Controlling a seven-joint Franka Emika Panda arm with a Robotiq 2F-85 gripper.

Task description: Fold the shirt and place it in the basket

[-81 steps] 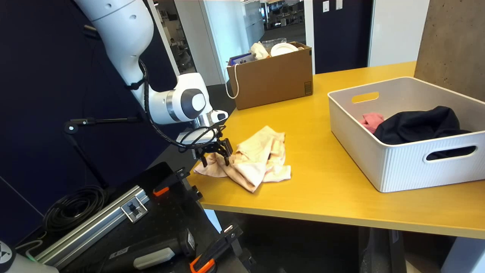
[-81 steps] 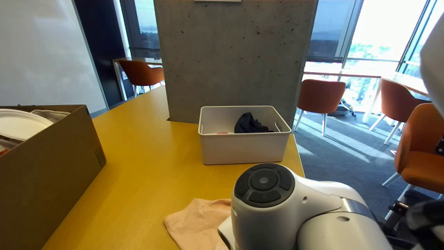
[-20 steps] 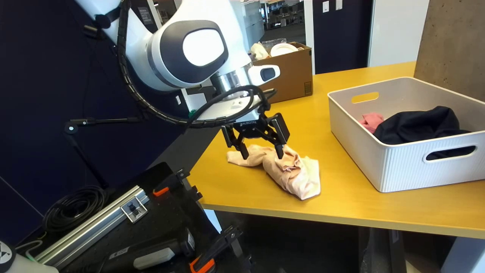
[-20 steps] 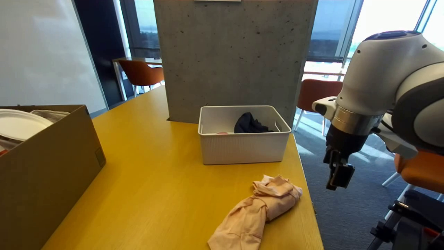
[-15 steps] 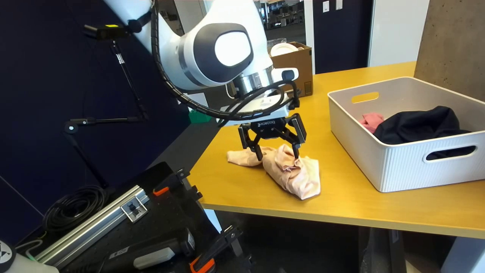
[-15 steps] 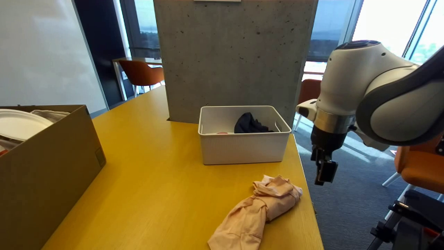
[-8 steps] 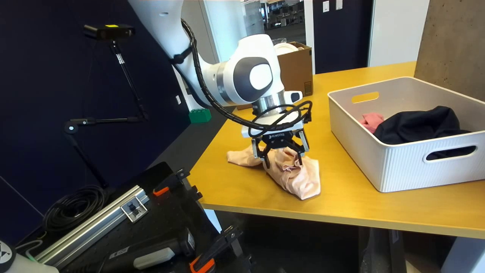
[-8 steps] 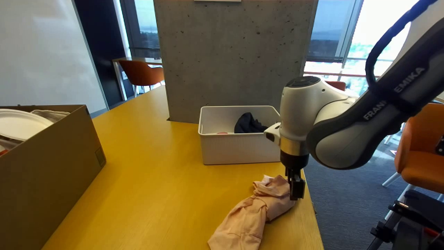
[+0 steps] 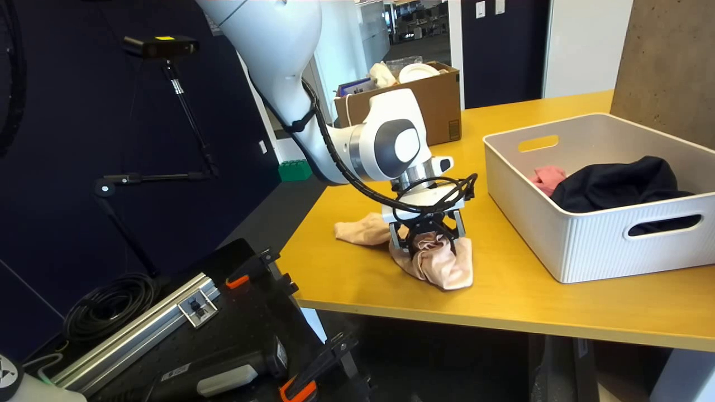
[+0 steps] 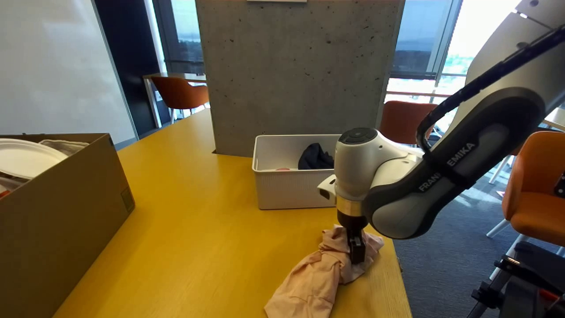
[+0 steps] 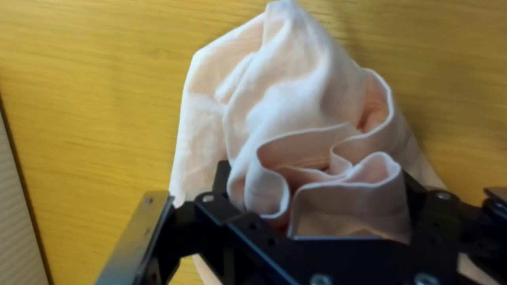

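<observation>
The shirt [image 9: 449,271], pale peach and crumpled into a bunch with a tail trailing off, lies on the table near its edge. My gripper [image 9: 433,249] has come down over the bunch, one finger on each side. In the wrist view several cloth folds [image 11: 285,91] rise between the widely parted fingers, and the fingertips are mostly hidden by cloth. The basket [image 9: 592,245], a white-grey ribbed bin, stands apart from the shirt; part of it is behind my arm in an exterior view [image 10: 291,190]. Its ribbed wall [image 11: 16,221] shows at the wrist view's left edge.
Inside the basket lie a black garment [image 9: 620,184] and a pink cloth [image 9: 548,180]. A full cardboard box [image 9: 405,114] stands on the table behind my arm. A concrete pillar [image 10: 295,79] rises behind the basket. Clamps [image 9: 301,388] sit by the table's near corner.
The shirt, flatter and farther from the basket several seconds ago, is now bunched nearer to it. Over the last second my gripper has swung over the table and down around the bunch.
</observation>
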